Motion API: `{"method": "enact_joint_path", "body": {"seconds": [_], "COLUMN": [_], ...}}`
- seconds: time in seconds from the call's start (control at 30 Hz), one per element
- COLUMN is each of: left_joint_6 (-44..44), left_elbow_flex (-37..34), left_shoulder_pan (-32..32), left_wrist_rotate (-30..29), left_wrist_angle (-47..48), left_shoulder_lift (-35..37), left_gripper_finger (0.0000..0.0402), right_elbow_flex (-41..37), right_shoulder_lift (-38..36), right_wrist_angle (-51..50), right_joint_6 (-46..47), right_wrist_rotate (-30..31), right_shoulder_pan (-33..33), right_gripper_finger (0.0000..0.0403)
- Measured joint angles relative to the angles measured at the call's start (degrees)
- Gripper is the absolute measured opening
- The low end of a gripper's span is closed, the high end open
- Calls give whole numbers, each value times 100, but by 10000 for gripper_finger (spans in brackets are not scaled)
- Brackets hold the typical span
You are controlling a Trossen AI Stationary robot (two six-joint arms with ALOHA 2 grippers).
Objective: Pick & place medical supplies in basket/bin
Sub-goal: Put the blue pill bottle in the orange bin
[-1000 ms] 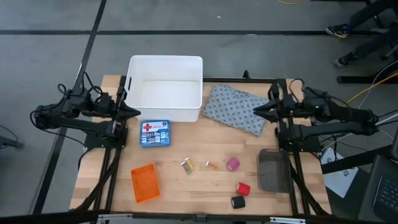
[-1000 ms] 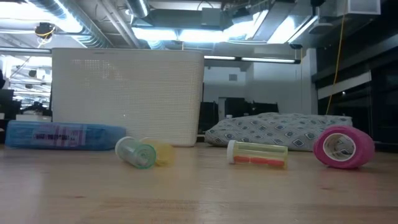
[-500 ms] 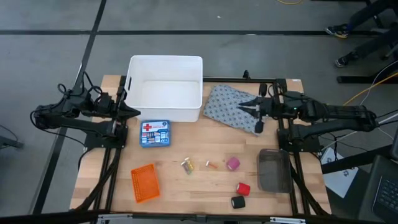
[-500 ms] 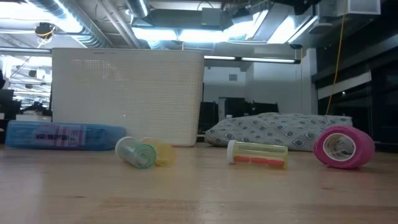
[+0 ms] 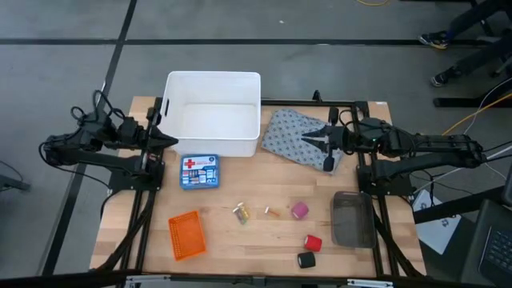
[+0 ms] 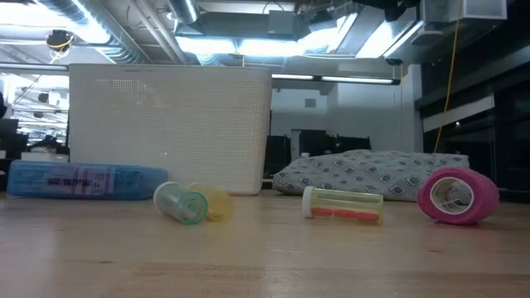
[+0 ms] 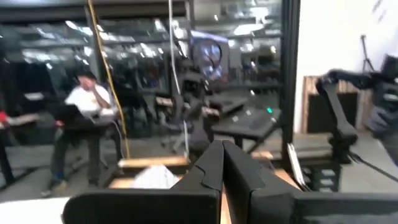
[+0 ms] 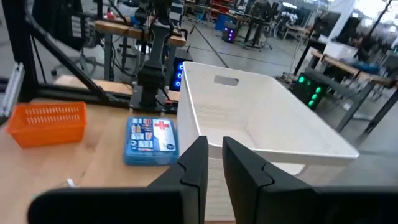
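Judging by its sag and creases, I take the grey dotted pack (image 5: 302, 141) to be soft and light, so it should crumple under a pinch instead of sliding; I would bite into a fold near its nearer edge, not try to span its middle. It lies on the table (image 5: 240, 240) just beside the white tub (image 5: 213, 86), between the tub and my right hand (image 5: 315, 141), which hovers over the pack with its fingers nearly together, only a slim gap showing in the right wrist view. My left hand (image 5: 170, 142) waits at the tub's other side, fingers closed to a point. The pink roll (image 5: 299, 210), red roll (image 5: 313, 242) and black roll (image 5: 306, 260) look firm and light but round, so I expect them to roll if nudged; I would take each across its flat ends or squarely over its barrel. The small clear vials (image 5: 241, 213) and the tiny tan piece (image 5: 273, 213) lie near the middle of the table and look slippery and fiddly, needing a low, centred pinch. A blue first-aid box (image 5: 199, 171) sits close against the tub's front wall and looks stiff enough to grip by its edges. As for receptacles, the white tub shows nothing inside, the orange basket (image 5: 186, 234) near the front left is bare, and the smoky tray (image 5: 353, 219) at the right holds nothing that I can see.
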State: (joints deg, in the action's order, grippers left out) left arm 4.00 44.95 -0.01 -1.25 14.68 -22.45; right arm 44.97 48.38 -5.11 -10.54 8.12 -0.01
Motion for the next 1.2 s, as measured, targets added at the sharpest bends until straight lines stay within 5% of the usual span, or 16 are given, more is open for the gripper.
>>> {"method": "enact_joint_path", "body": {"seconds": [0.27,0.57,1.2], "left_joint_6": [-604,-588,-445], "left_elbow_flex": [0,-249,-247], "left_shoulder_pan": [2,11,9], "left_wrist_rotate": [-626,-850,-898], "left_wrist_angle": [-45,247,1027], "left_shoulder_lift": [-88,-391,-1455], "left_gripper_finger": [4,4,4], "right_elbow_flex": [0,0,0], "right_shoulder_lift": [201,841,1662], "right_wrist_angle": [139,759,2252], "right_joint_6": [618,-459,-885], "right_wrist_rotate": [-324,-54,2], "right_shoulder_pan": [1,0,0], "right_gripper_finger": [52,52,52]}}
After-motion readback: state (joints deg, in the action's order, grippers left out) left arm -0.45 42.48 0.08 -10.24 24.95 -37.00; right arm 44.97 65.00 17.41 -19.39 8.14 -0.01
